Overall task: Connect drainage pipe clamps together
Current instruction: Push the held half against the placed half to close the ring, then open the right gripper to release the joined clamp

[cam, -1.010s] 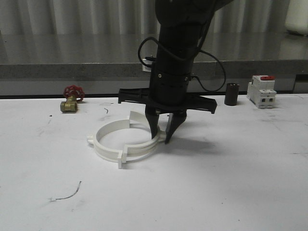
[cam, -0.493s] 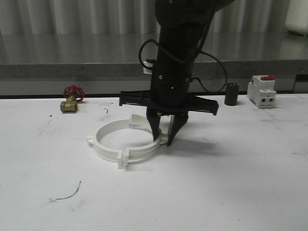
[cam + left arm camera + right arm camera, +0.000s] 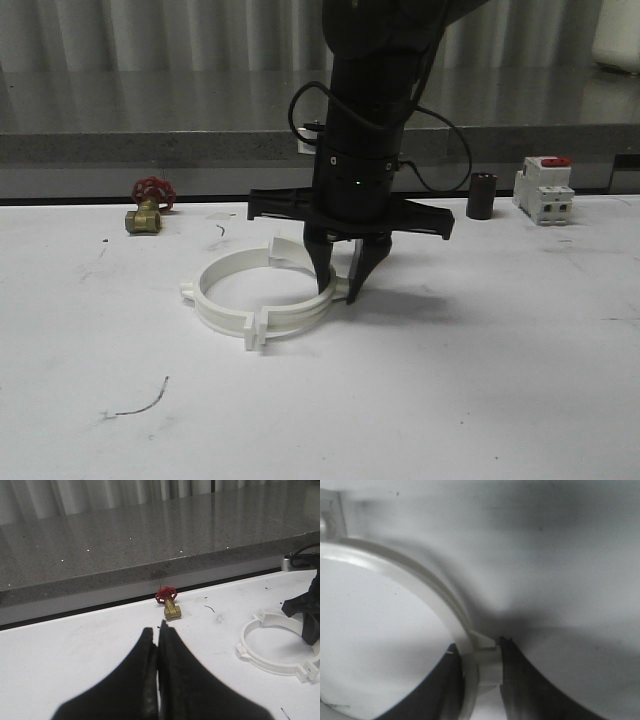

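Note:
Two white drainage pipe clamps lie as a ring on the white table: a left half and a right half. They also show in the left wrist view [image 3: 265, 657]. My right gripper [image 3: 338, 293] stands upright at the ring's right side. Its fingers straddle the rim, one inside the ring and one outside. In the right wrist view, the pads of the gripper [image 3: 480, 652] pinch the curved band, one on its inner face and one at the white tab [image 3: 489, 662] on its outer side. My left gripper [image 3: 158, 630] hovers over bare table left of the ring, shut and holding nothing.
A brass valve with a red handwheel [image 3: 148, 207] sits at the back left. A black cylinder [image 3: 482, 195] and a white-and-red breaker [image 3: 544, 190] stand at the back right. A grey stone ledge [image 3: 150, 145] runs behind the table. A thin wire scrap [image 3: 140, 400] lies at the front left.
My right gripper has shifted slightly to the right on the ring's rim. The ring has barely moved.

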`<action>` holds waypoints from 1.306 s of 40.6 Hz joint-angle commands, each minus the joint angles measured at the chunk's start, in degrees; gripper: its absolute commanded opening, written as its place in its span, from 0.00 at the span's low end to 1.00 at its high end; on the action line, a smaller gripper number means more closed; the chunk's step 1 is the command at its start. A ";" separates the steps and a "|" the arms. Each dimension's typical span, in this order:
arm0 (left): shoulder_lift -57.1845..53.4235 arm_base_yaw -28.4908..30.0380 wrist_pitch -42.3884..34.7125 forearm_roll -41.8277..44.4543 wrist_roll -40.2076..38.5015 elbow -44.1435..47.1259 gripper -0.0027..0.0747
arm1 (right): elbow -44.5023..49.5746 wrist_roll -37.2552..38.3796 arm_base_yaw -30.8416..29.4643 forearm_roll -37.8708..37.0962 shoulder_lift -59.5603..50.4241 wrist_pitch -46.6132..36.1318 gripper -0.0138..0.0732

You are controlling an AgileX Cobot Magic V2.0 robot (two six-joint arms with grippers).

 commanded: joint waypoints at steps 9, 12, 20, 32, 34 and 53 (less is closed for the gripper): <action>0.51 0.12 -4.52 0.37 0.06 -1.67 0.01 | -1.54 0.19 -0.05 0.81 -3.22 -2.65 0.42; 0.51 0.12 -4.52 0.37 0.06 -1.67 0.01 | -1.54 0.32 -0.05 0.81 -3.22 -2.73 0.42; 0.51 0.12 -4.52 0.37 0.06 -1.67 0.01 | -1.54 0.32 -0.05 0.81 -3.22 -2.48 0.42; 0.51 0.12 -4.52 0.37 0.06 -1.67 0.01 | -1.54 0.32 -0.05 0.81 -3.22 -2.32 0.42; 0.51 0.12 -4.52 0.37 0.06 -1.67 0.01 | -1.54 0.32 -0.05 0.81 -3.22 -2.32 0.42; 0.51 0.12 -4.52 0.37 0.06 -1.67 0.01 | -1.54 0.32 -0.05 0.81 -3.22 -2.32 0.53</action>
